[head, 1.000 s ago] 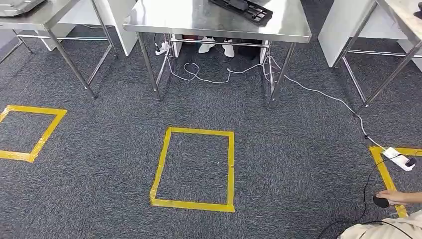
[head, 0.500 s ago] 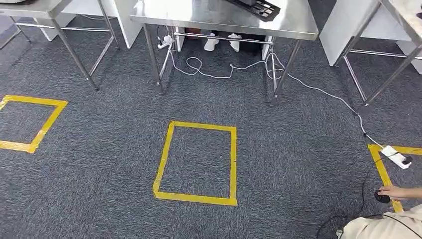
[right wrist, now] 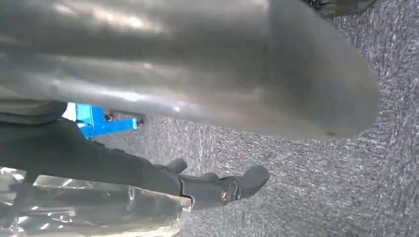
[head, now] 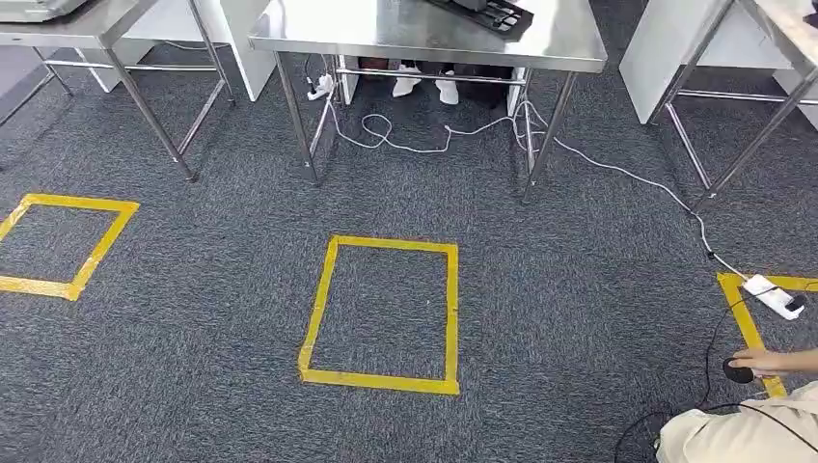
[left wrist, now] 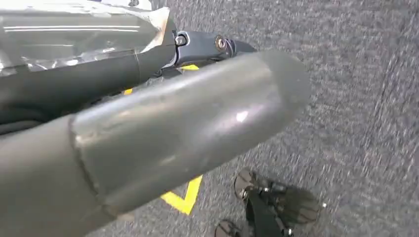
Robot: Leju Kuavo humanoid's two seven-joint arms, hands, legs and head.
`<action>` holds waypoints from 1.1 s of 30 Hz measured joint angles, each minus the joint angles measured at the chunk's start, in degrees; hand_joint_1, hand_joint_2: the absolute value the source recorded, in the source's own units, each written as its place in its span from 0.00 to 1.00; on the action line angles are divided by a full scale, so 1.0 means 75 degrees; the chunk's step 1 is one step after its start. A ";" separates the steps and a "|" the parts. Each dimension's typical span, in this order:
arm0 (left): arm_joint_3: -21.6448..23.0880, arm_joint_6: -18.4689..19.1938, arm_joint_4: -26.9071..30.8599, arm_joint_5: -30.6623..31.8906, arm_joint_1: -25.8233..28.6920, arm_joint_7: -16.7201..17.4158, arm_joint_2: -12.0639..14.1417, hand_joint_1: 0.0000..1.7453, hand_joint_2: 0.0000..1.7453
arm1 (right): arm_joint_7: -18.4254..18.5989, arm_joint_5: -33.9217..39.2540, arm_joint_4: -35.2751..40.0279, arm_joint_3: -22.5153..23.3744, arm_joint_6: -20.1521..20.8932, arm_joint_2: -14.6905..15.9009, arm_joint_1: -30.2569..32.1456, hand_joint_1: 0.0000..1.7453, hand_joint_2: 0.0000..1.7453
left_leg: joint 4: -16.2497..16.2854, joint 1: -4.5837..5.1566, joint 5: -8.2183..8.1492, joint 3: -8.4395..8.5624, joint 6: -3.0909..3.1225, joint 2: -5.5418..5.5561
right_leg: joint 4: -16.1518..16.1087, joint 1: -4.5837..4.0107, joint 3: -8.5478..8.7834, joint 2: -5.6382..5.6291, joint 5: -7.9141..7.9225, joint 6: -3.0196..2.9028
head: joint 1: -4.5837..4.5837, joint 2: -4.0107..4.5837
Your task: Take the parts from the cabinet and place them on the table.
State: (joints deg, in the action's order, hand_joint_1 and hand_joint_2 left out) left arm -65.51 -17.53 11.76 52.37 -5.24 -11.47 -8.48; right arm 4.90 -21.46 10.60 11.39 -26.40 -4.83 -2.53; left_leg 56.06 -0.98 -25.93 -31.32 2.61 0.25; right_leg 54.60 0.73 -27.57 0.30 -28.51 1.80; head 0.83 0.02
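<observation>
My left hand (left wrist: 173, 133) hangs over the carpet, its thick grey thumb in front and its dark fingers (left wrist: 207, 44) open and empty, and crinkled clear plastic (left wrist: 74, 29) on the hand itself. My right hand (right wrist: 197, 74) is also plastic-wrapped, with dark fingers (right wrist: 222, 187) open and empty. Ahead in the head view stands a steel table (head: 386, 34) with a black tray (head: 482, 12) on its far side.
A yellow tape rectangle (head: 381, 313) marks the carpet before the table, with others at left (head: 68, 246) and right (head: 748, 318). A white cable and power strip (head: 775, 296) lie at right. A person's hand (head: 777, 362) rests on a black round thing (head: 738, 370). Steel tables flank both sides.
The whole head view has shifted a little as the camera moved: the table's edge sits higher and the left tape square further right. The person's hand stays on the black thing.
</observation>
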 joint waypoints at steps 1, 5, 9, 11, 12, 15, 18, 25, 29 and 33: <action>0.0000 0.0000 -0.0009 0.0015 0.0000 0.0000 -0.0033 0.00 0.00 | 0.0023 -0.0041 0.0000 -0.0006 -0.0023 0.0029 -0.0005 0.00 0.00 | -0.0436 -0.0152 0.0238 0.0217 0.0066 -0.0006 | 0.0003 -0.0151 0.0046 0.0019 0.0001 -0.0038 | -0.0053 -0.0003; 0.0055 0.0011 -0.0006 0.0082 -0.0033 0.0000 -0.0027 0.00 0.00 | 0.0047 -0.0082 -0.0003 -0.0012 -0.0041 0.0032 -0.0004 0.00 0.00 | -0.0779 -0.0219 0.0498 0.0239 -0.0050 0.0048 | 0.1698 0.0051 -0.0813 -0.0026 -0.0927 -0.0121 | 0.0014 0.0000; 0.0093 0.0026 -0.0009 0.0114 -0.0021 0.0017 -0.0030 0.00 0.00 | 0.0064 -0.0068 -0.0003 -0.0012 -0.0041 0.0050 0.0034 0.00 0.00 | -0.0603 -0.0537 0.0504 0.0049 -0.0440 0.0307 | 0.1092 0.0430 -0.0448 -0.0038 -0.0502 0.0453 | 0.0006 0.0000; 0.0108 0.0032 0.0008 0.0114 -0.0020 0.0020 0.0007 0.00 0.00 | 0.0064 -0.0068 -0.0006 -0.0012 -0.0041 0.0008 0.0025 0.00 0.00 | -0.0122 -0.0599 0.0333 -0.0249 -0.0765 0.0427 | 0.0466 0.0646 -0.0157 -0.0327 -0.0380 0.0786 | 0.0067 0.0000; 0.0108 0.0032 0.0026 0.0114 -0.0026 0.0032 0.0046 0.00 0.00 | 0.0064 -0.0068 -0.0012 -0.0012 -0.0032 -0.0070 0.0074 0.00 0.00 | 0.0099 -0.0657 0.0212 -0.0367 -0.0901 0.0486 | 0.0567 0.0583 -0.0286 -0.0331 -0.0392 0.0505 | 0.0210 0.0000; 0.0111 0.0023 0.0003 0.0102 0.0008 0.0032 0.0026 0.00 0.00 | 0.0064 -0.0094 -0.0018 -0.0015 -0.0041 -0.0015 0.0064 0.00 0.00 | 0.0118 -0.0638 0.0313 -0.0364 -0.1033 0.0539 | 0.0761 0.0563 -0.0290 -0.0121 -0.0416 0.0219 | -0.0044 0.0000; 0.0111 0.0020 -0.0015 0.0105 0.0034 0.0044 0.0020 0.00 0.00 | 0.0087 -0.0140 -0.0017 -0.0026 -0.0038 -0.0020 0.0029 0.00 0.00 | 0.0934 -0.0520 -0.0266 -0.0739 -0.0841 0.0076 | 0.0745 0.0343 -0.0307 0.0035 -0.0325 0.0035 | -0.0161 -0.0003; 0.0125 0.0099 -0.0017 0.0219 0.0039 -0.0079 0.0003 0.00 0.00 | -0.0169 0.0128 -0.0018 0.0035 -0.0128 0.0020 0.0025 0.00 0.00 | 0.1533 0.0143 -0.0409 -0.0709 0.0118 -0.0107 | 0.0737 -0.0119 -0.0419 0.0368 -0.0272 -0.0084 | -0.0193 -0.0003; 0.0149 0.0108 0.0006 0.0227 -0.0047 -0.0119 0.0069 0.00 0.00 | -0.0239 0.0116 -0.0018 0.0061 -0.0186 -0.0017 0.0028 0.00 0.00 | 0.0640 0.0492 -0.0373 -0.0306 0.0550 -0.0541 | 0.0705 -0.0169 -0.0421 0.0621 -0.0275 -0.0085 | -0.0158 -0.0003; 0.0152 0.0105 0.0003 0.0221 -0.0035 -0.0108 0.0067 0.00 0.00 | -0.0225 0.0104 -0.0009 0.0082 -0.0187 0.0038 0.0023 0.00 0.00 | 0.0172 0.0350 -0.0087 -0.0091 0.0421 -0.0226 | 0.1129 -0.0178 -0.0568 0.0218 -0.0546 -0.0084 | -0.0178 -0.0003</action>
State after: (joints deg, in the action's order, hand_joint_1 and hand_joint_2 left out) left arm -64.37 -16.74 11.78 54.03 -5.50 -12.28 -7.98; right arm 3.21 -20.68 10.54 12.00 -27.80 -4.55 -2.36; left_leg 57.35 1.65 -26.58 -32.00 5.77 -1.44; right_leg 63.07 -0.60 -31.83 1.93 -32.60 1.17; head -0.50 0.00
